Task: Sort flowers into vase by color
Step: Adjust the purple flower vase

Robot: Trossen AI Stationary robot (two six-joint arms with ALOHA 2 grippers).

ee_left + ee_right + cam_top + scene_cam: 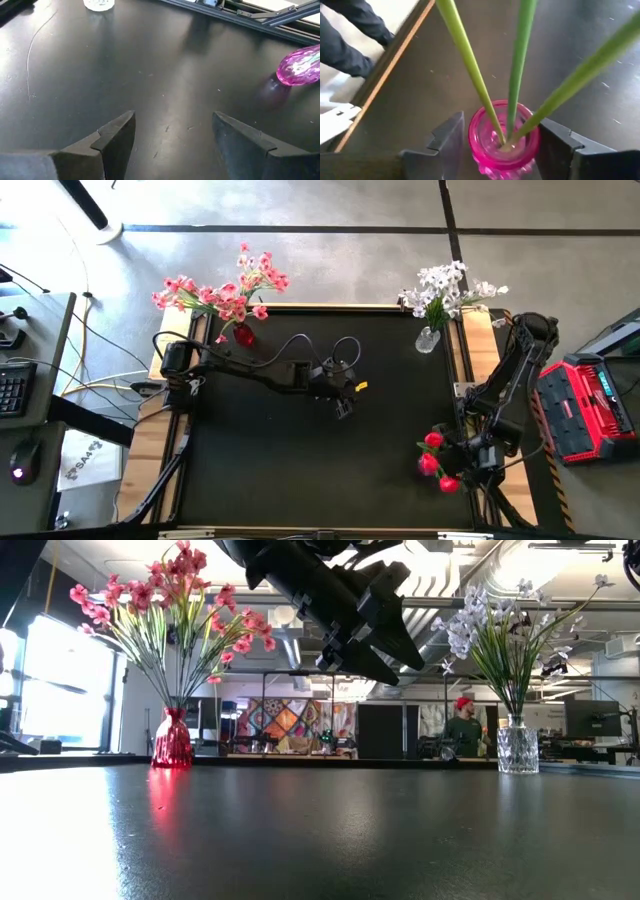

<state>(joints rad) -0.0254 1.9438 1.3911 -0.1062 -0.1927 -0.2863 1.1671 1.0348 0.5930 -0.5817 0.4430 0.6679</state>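
Two tools: left (343,402) midair (spread), right (470,465) low.

Matt black table mat (300,460); glossy ribbed glass pink vase (504,142); wooden table edge (385,70).

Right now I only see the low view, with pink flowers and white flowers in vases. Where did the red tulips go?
Observer: The red tulips stand in a pink vase by the table's right edge, outside your picture.
Operator: Is a tool close to them?
Observer: Yes, the right tool is right at that pink vase.
Operator: And the big arm hanging in the middle of my picture?
Observer: That is the left arm. Its left tool is open and holds nothing, above the middle of the black table.
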